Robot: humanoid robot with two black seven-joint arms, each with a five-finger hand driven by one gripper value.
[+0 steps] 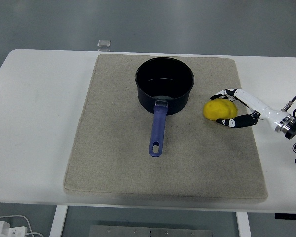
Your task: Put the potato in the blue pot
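Your right hand (235,109) reaches in from the right edge of the surface, its white-and-black forearm lying low and pointing left, toward the middle. Its fingers (222,94) curl forward on the far side while the thumb (232,122) bends in from the near side, so the hand forms a cupped, half-closed pinch. At the right edge you can see the metal wrist joint with its cable.

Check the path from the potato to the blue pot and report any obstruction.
Nothing visible blocks it. The potato lies on the mat right of the blue pot, with the right hand around it; only bare mat lies between.
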